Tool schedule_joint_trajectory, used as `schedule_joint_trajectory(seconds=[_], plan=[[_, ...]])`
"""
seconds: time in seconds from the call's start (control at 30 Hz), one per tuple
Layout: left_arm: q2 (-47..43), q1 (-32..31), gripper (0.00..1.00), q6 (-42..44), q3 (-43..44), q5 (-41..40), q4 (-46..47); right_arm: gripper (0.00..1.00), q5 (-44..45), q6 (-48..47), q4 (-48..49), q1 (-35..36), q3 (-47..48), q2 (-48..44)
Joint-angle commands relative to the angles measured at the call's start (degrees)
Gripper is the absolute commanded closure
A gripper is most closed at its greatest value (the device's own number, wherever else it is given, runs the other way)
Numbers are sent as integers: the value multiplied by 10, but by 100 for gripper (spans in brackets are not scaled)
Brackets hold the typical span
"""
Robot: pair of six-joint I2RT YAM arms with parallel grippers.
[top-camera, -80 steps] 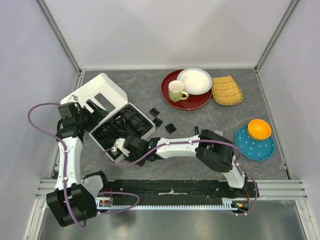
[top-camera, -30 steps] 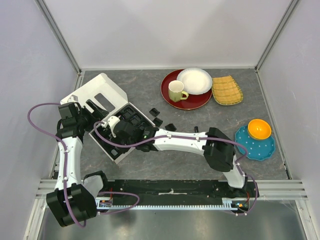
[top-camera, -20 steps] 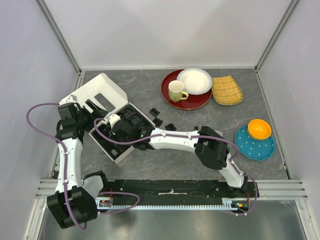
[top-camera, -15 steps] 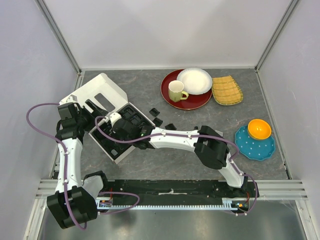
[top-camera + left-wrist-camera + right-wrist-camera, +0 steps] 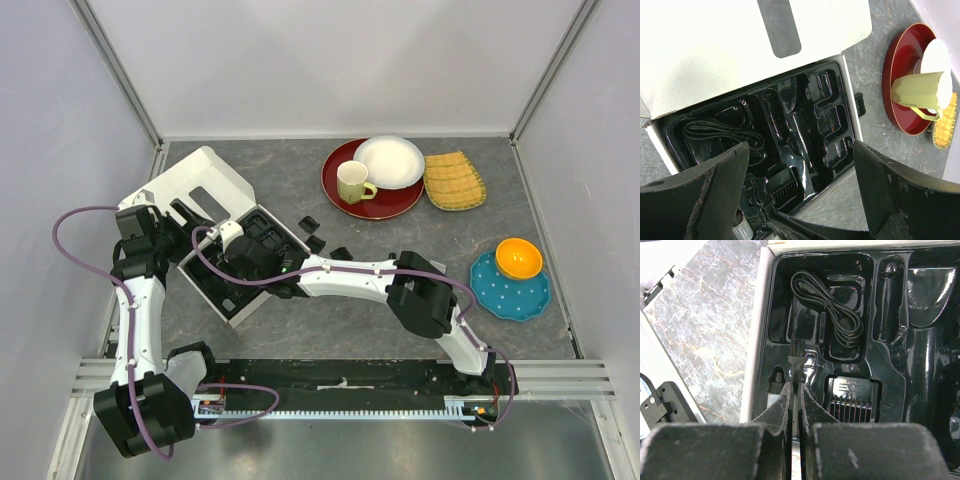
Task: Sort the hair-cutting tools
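One thin black cleaning brush, pinched in closed right fingers (image 5: 782, 402), has moved from the box's (image 5: 205, 175) 6 o'clock edge to over the tray (image 5: 771, 300); release pending. Left fingers (image 5: 715, 190) wide, empty. Three comb guards (image 5: 316, 243) outstanding, 3 o'clock.

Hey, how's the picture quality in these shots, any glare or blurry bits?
Right wrist: glare streaks on the glossy black tray, its own fingers blurred up close. Left wrist: white lid washed out, fingers soft. Top external: evenly lit, sharp.

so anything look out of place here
Yes: a few small black comb guards lie loose on the table just right of the white box, not in its black tray, which has several empty slots.
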Motion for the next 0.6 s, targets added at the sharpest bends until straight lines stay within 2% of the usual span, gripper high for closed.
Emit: schedule_joint_trajectory(seconds=[0.0,0.57], plan=[[-6,4,10,6,0,-4,7,100,7,14,28,-2,1,10],[-6,5,10,6,0,-4,6,100,-3,19,37,-2,-18,14]])
